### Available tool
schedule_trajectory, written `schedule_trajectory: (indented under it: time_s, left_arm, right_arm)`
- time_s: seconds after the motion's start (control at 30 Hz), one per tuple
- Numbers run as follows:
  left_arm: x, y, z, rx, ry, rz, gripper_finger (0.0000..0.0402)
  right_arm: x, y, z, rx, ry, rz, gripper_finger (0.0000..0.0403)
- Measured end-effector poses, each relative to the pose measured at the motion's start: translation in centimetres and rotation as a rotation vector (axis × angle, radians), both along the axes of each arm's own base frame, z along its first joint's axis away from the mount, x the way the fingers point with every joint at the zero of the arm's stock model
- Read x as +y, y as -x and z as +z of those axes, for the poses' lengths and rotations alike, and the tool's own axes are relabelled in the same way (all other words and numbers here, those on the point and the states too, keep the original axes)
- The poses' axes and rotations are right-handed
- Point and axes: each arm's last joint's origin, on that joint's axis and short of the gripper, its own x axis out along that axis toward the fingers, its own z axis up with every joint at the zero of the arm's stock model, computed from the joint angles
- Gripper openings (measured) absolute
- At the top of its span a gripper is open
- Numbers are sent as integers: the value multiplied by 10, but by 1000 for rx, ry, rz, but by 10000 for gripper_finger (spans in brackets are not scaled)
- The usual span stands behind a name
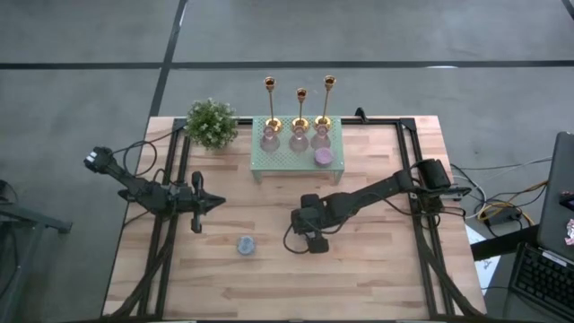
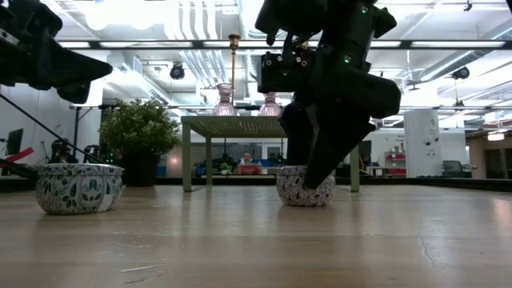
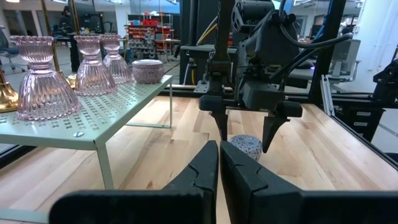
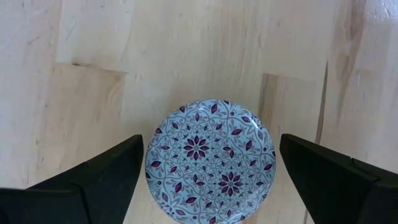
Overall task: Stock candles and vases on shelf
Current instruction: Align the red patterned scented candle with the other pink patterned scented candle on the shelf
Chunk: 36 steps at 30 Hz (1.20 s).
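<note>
The mint-green shelf [image 1: 289, 160] stands at the table's far middle. It carries three pink ribbed glass vases [image 1: 298, 139] and a mauve candle [image 1: 324, 156]. A blue-grey candle [image 1: 245, 244] sits on the table's near middle. My right gripper [image 1: 316, 240] is open and points down over a lavender patterned candle [image 4: 211, 158]. One finger stands on each side of this candle without touching it, and the candle rests flat on the table [image 3: 247, 147]. My left gripper [image 1: 219, 204] is shut and empty, raised at left centre.
A leafy potted plant [image 1: 212, 123] stands left of the shelf. Three gold candlesticks [image 1: 300, 100] stand along the shelf's far edge. Black frame rails [image 1: 170, 224] run down both sides of the table. Bare wood lies along the near edge.
</note>
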Motion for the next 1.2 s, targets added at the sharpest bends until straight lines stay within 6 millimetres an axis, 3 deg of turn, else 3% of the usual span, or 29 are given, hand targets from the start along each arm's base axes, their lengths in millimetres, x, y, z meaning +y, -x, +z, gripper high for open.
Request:
schedule_trajectory:
  time_s: [0.63,1.0,1.2]
  left_arm:
    - [0,0,0,0,0,0,21]
    - [0,0,0,0,0,0,21]
    - [0,0,0,0,0,0,21]
  right_arm:
    - [2,3,-7,-5,-26,-13,367]
    - [2,3,-7,-5,-26,-13,292]
    - [2,2,-5,-10,-28,-13,295]
